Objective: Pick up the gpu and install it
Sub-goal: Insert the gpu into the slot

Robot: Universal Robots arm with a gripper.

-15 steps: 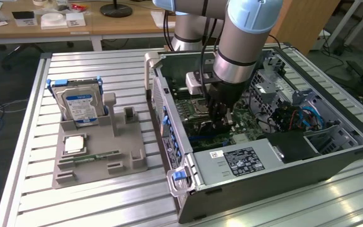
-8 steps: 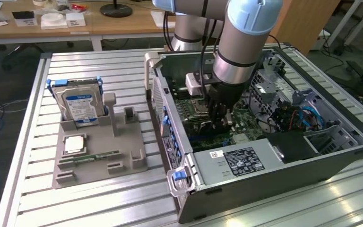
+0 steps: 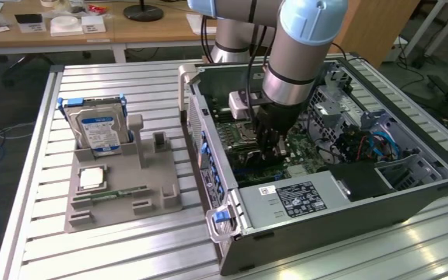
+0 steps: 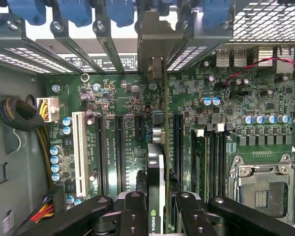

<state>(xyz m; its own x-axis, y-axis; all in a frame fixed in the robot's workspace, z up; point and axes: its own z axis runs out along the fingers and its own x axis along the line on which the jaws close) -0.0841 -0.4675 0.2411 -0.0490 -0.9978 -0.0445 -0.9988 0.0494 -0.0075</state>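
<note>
In the wrist view the gpu [image 4: 156,164] stands on edge, a thin black card with a green logo, and its pale metal bracket [image 4: 152,44] reaches the case's rear slot openings. My gripper [image 4: 160,199] is shut on it, one black finger [image 4: 132,211] on each side. The card hangs just over the green motherboard [image 4: 132,113], lined up between two long black slots [image 4: 120,147]. In the exterior view my gripper [image 3: 274,146] reaches down into the open computer case [image 3: 325,210], low over the board, and the card below it is mostly hidden.
On the exterior view's left a grey holder [image 3: 123,186] carries a silver hard drive [image 3: 100,131], a processor chip [image 3: 91,178] and a green memory stick [image 3: 119,192]. Inside the case are a white slot [image 4: 79,152], a processor socket [image 4: 260,189], blue latches [image 4: 120,10] and cable bundles [image 4: 19,115].
</note>
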